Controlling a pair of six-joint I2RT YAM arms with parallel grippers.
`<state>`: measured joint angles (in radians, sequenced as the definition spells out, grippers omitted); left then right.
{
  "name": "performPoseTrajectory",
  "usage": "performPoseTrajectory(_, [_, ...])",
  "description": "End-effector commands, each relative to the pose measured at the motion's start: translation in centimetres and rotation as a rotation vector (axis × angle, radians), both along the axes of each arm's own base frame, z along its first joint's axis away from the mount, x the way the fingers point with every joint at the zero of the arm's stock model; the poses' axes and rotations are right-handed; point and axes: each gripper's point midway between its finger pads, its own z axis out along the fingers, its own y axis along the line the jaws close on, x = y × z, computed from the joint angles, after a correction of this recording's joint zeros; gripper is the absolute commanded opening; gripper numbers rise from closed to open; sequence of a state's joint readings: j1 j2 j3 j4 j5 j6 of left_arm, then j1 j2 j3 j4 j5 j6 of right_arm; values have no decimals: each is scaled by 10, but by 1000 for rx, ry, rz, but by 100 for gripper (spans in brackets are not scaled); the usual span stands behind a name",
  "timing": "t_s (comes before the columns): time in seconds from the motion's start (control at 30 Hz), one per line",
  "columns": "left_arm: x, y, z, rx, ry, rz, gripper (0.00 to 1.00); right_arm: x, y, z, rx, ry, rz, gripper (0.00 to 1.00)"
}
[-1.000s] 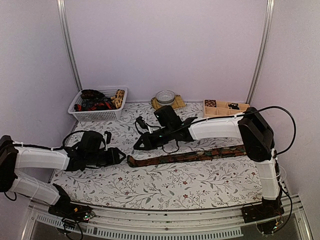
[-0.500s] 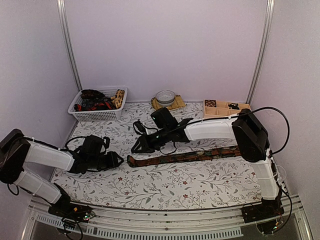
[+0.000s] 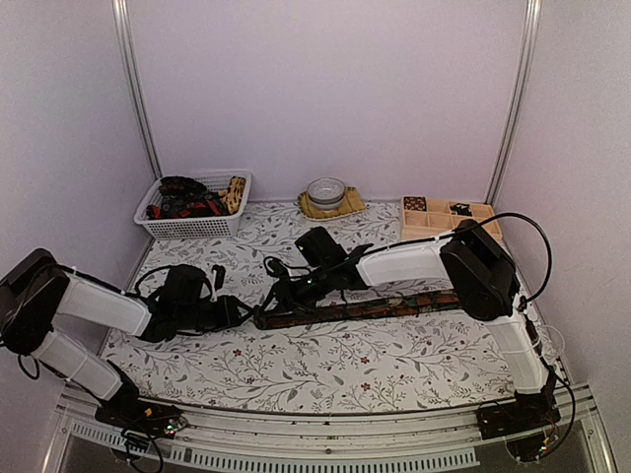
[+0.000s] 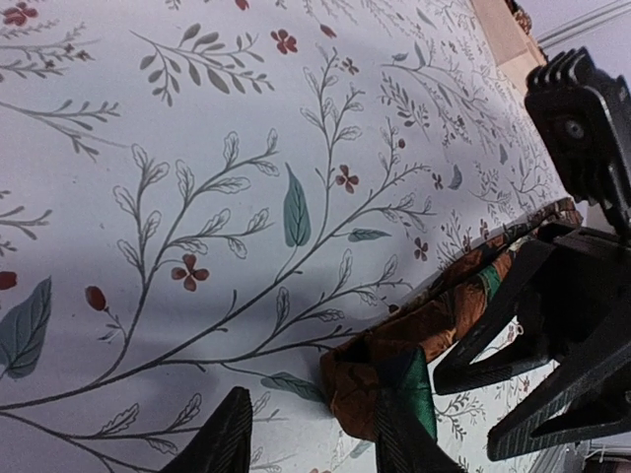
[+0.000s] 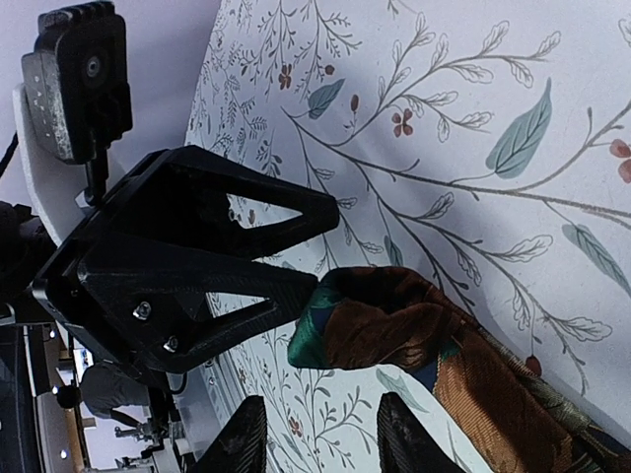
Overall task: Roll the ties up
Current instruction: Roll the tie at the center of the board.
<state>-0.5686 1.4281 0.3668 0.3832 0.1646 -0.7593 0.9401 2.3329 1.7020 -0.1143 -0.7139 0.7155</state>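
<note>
Flanking the folded tip of the long brown-and-green patterned fabric necktie (image 3: 385,307), my left gripper (image 5: 325,249) and right gripper (image 4: 463,414) stand parted, placed to begin rolling.

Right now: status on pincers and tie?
Left pincer open, tips at tie end. Right pincer open, over same end. Tie laid out, end bunched, not rolled. Pincers crowd each other there.
</note>
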Motion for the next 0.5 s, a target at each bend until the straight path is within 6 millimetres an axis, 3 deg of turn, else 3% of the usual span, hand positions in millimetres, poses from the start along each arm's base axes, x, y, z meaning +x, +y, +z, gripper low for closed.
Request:
performPoseTrajectory(0.0, [2, -11, 3, -24, -23, -46, 42, -4, -3, -41, -32, 100, 1, 39])
performPoseTrajectory(0.47, [3, -34, 2, -22, -37, -115, 42, 14, -20, -57, -73, 163, -103, 42])
